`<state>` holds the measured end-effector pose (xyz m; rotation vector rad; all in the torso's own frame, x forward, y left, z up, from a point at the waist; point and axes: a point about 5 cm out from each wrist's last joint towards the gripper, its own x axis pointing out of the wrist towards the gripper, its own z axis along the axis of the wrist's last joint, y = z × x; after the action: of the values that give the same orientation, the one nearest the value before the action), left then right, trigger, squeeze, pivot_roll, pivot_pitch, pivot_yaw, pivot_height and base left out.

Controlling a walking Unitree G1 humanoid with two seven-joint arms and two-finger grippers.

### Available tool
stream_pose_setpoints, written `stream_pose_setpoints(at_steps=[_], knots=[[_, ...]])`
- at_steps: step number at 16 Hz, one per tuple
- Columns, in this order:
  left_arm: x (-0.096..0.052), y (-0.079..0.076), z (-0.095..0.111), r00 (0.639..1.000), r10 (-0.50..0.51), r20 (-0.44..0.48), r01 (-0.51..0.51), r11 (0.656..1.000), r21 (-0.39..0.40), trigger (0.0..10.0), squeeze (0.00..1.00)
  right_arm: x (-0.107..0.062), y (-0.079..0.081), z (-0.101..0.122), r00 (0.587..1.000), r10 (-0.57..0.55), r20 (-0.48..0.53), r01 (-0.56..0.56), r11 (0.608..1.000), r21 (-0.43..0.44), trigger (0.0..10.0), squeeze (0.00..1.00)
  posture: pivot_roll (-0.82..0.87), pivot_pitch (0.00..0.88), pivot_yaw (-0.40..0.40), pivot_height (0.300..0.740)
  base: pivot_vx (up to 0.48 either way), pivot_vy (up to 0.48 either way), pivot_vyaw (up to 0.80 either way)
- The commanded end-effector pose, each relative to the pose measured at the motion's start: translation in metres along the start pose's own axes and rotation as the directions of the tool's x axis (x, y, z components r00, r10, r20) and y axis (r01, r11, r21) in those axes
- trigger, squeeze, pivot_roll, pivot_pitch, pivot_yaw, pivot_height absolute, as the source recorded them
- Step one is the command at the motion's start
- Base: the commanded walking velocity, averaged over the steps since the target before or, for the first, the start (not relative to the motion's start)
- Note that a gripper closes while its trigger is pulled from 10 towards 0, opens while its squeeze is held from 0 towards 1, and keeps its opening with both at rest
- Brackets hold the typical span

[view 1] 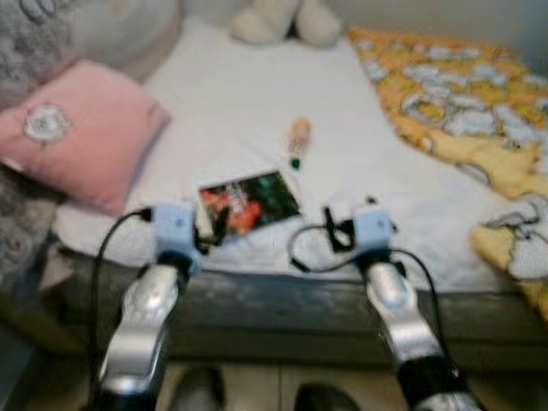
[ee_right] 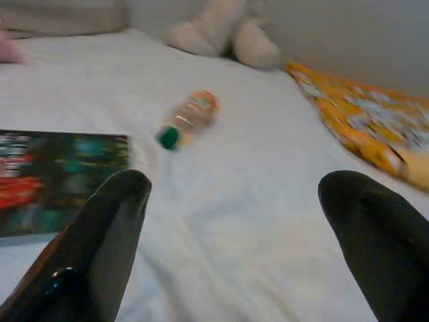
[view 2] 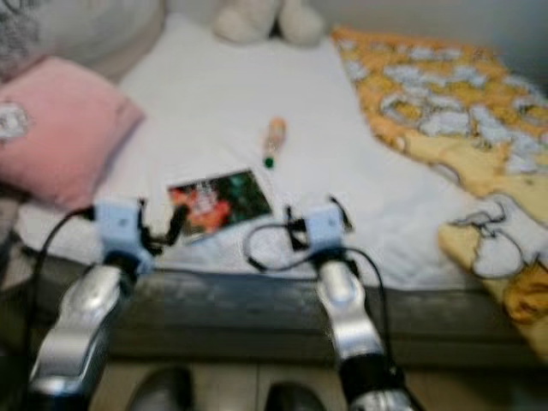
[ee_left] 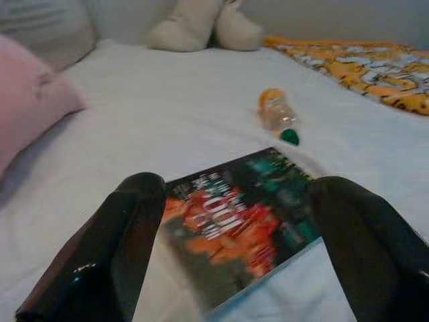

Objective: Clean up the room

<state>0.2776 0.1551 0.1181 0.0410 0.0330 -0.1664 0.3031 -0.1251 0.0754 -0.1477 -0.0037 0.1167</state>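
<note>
The left tool (ee_left: 228, 248) is held released and lined up on the book (view 1: 248, 204) lying flat by the bed (view 1: 231, 94) edge, probably for a pickup. Further right, the bottle (view 1: 298, 139) is left on its side mid-bed, long axis running away from the robot, green cap pointed back toward it, and the right tool (ee_right: 234, 248) is held released over bare sheet.
</note>
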Motion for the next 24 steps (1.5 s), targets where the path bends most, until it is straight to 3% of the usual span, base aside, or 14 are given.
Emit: stream_pose_setpoints(at_steps=[1, 2, 4, 5, 6, 8, 13, 16, 24], knots=[[0.002, 0.008, -0.001, 1.0, 0.025, -0.007, -0.025, 1.0, 0.005, 10.0, 0.0, 0.008, 0.009, 0.011, 0.999, 0.024, 0.039, -0.026, 0.999, 0.032, 10.0, 0.0, 0.05, 0.0, -0.056, 0.685, 0.0, 0.0, 0.0], [0.004, 0.009, -0.002, 0.999, 0.036, -0.018, -0.036, 0.999, -0.023, 10.0, 0.0, 0.01, 0.012, 0.013, 0.999, 0.028, 0.044, -0.029, 0.999, 0.034, 10.0, 0.0, 0.04, 0.0, -0.054, 0.685, 0.0, 0.0, 0.0], [0.005, 0.013, -0.011, 0.992, 0.098, -0.078, -0.112, 0.972, -0.208, 10.0, 0.0, 0.012, 0.014, 0.015, 0.998, 0.049, 0.05, -0.05, 0.998, 0.036, 10.0, 0.0, 0.04, 0.0, -0.052, 0.685, 0.0, 0.0, 0.0], [0.004, 0.012, -0.016, 0.989, 0.111, -0.102, -0.134, 0.958, -0.255, 10.0, 0.0, 0.013, 0.013, 0.014, 0.998, 0.043, 0.046, -0.045, 0.998, 0.044, 10.0, 0.0, 0.05, 0.0, -0.056, 0.685, 0.0, 0.0, 0.0], [0.002, 0.011, -0.018, 0.989, 0.108, -0.101, -0.129, 0.965, -0.229, 10.0, 0.0, 0.014, 0.012, 0.013, 0.999, 0.037, 0.04, -0.039, 0.997, 0.06, 10.0, 0.0, 0.05, 0.0, -0.061, 0.685, 0.0, 0.0, 0.0], [0.0, 0.011, -0.007, 0.998, 0.06, -0.012, -0.06, 0.998, -0.018, 10.0, 0.0, 0.013, 0.015, 0.014, 0.997, 0.052, 0.049, -0.056, 0.996, 0.068, 10.0, 0.0, 0.06, 0.0, -0.07, 0.685, 0.0, 0.0, 0.0], [-0.004, 0.024, 0.004, 0.996, 0.088, 0.029, -0.087, 0.995, -0.041, 10.0, 0.0, 0.007, 0.013, 0.012, 0.996, 0.067, 0.067, -0.075, 0.989, 0.128, 10.0, 0.0, 0.07, 0.0, -0.059, 0.714, 0.0, 0.0, 0.0], [-0.007, 0.019, -0.005, 0.996, 0.09, -0.003, -0.09, 0.995, -0.052, 10.0, 0.0, 0.006, 0.015, 0.012, 0.995, 0.07, 0.073, -0.08, 0.988, 0.13, 10.0, 0.0, 0.06, 0.0, -0.053, 0.74, 0.0, 0.0, 0.0], [0.002, 0.002, -0.005, 0.999, 0.036, -0.004, -0.036, 0.998, -0.044, 10.0, 0.0, 0.005, 0.007, 0.007, 0.998, 0.026, 0.057, -0.033, 0.991, 0.126, 10.0, 0.0, 0.05, 0.0, -0.027, 0.74, 0.0, 0.0, 0.0]])
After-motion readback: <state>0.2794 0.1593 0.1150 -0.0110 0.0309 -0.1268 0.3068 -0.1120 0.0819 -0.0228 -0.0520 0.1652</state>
